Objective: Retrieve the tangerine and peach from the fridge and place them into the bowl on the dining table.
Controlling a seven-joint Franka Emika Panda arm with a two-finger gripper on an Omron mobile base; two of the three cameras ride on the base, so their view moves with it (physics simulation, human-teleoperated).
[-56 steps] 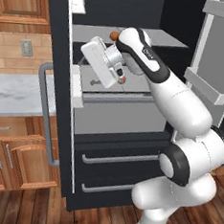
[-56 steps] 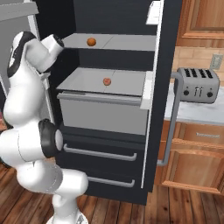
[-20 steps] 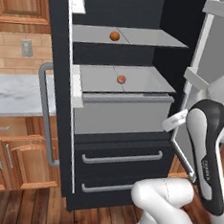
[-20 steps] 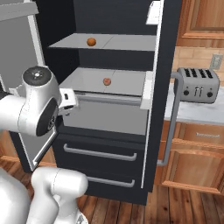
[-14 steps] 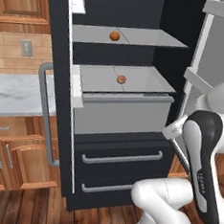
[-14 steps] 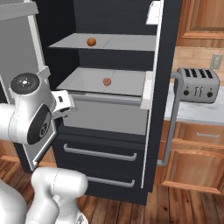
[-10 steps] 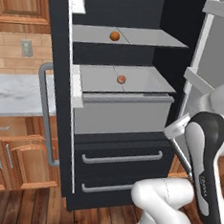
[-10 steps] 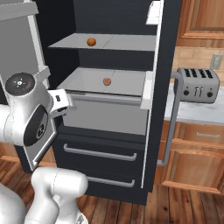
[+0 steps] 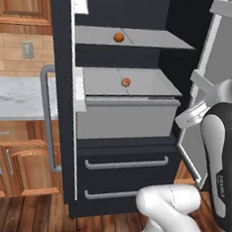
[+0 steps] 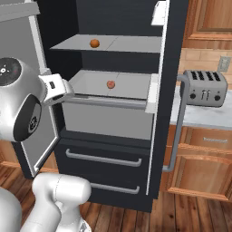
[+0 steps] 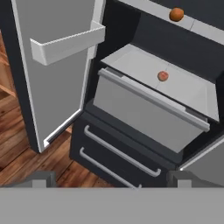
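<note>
fridge: (image 9: 138, 115) right door swung open, shelves exposed.
tangerine: (image 9: 119, 37) on the upper shelf, untouched.
peach: (image 9: 125, 82) on the lower shelf, above the bin.
claw: (image 11: 109, 177) spread wide, empty, well back from both fruits.
done: door opening only.
left: grasp each fruit, carry both to the bowl.

Glossy white rounded arm (image 9: 167, 212) segments, dark joints (small lettering).
</note>
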